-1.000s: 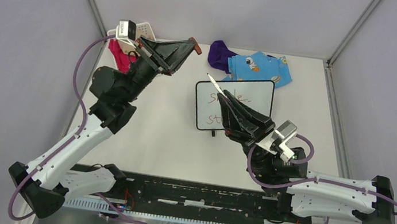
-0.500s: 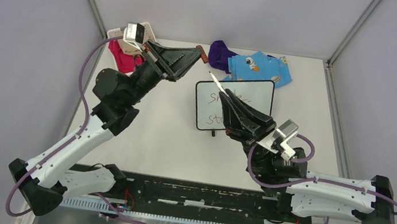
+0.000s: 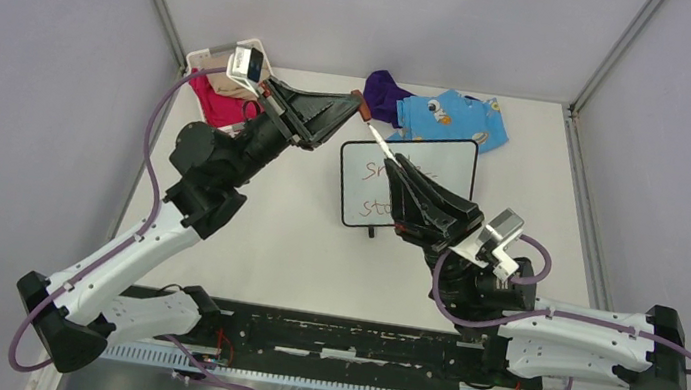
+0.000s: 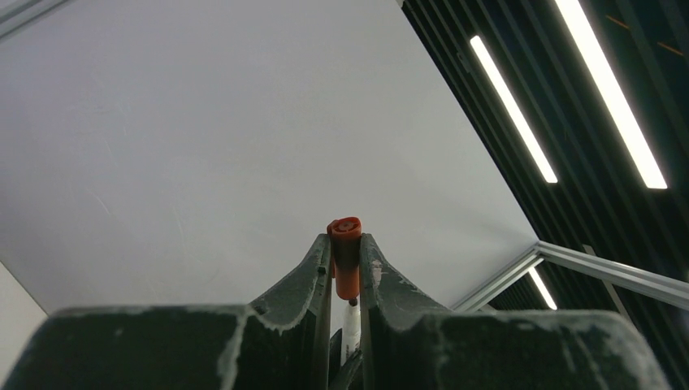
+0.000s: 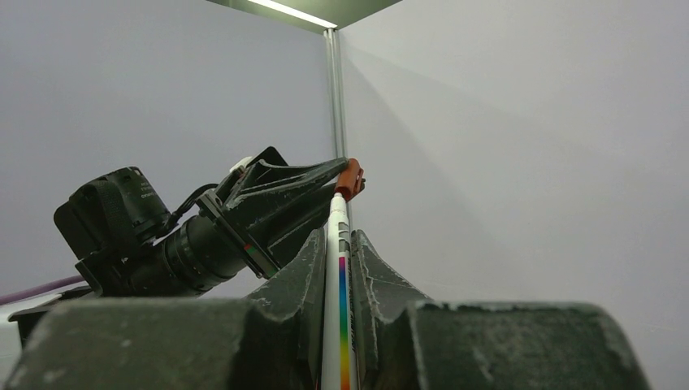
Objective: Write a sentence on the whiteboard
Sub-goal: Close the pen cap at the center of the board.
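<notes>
The whiteboard (image 3: 427, 160) sits at the surface's (image 3: 275, 236) centre, its long axis running roughly 9 to 3 o'clock. The sentence (image 3: 375, 187) shows only as reddish word-starts at the board's left edge; the rest is hidden under the right arm. That arm reaches in high from 4 o'clock. Its right claw (image 3: 396, 166) is clamped on a white marker (image 3: 378, 144) that points toward 11 o'clock. The left arm arches in from 8 o'clock, forearm angled between 1 and 2 o'clock. Its left claw (image 3: 358, 104) pinches a red-brown cap (image 3: 366, 110) that meets the marker's tip. A blue printed cloth (image 3: 458, 117) lies at 12 o'clock.
</notes>
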Available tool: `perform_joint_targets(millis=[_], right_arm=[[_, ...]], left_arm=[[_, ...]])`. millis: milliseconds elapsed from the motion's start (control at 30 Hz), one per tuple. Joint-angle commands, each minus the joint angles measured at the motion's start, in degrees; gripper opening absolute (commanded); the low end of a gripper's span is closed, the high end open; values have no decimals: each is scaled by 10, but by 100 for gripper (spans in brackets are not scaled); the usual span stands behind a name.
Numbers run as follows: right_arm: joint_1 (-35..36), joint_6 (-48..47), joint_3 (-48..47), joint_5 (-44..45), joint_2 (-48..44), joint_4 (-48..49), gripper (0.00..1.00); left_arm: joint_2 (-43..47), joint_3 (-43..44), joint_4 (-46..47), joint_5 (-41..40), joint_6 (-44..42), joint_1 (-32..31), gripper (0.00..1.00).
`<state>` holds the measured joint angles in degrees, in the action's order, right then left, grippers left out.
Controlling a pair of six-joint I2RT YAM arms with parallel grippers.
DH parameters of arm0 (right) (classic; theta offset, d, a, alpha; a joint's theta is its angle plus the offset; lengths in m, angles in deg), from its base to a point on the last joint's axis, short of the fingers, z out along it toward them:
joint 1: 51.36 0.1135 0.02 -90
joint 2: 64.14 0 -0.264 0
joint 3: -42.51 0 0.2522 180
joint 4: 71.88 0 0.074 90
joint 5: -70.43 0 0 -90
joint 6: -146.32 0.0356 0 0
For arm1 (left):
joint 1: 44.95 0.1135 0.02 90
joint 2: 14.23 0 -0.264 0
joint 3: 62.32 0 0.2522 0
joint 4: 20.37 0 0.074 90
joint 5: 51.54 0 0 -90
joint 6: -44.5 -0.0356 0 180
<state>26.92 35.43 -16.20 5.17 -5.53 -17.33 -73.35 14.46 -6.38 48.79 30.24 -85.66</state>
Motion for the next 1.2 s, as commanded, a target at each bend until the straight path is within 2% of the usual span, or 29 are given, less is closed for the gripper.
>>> perform_joint_targets(millis=[0,1167], right_arm=[[1,-5,-16,12,-7,30,0],[1,-9,-15,15,1,25,0]], left_arm=[[5,-2,6,-11,-31,-6,2],[14,22,5,-23,-55,-8,2]])
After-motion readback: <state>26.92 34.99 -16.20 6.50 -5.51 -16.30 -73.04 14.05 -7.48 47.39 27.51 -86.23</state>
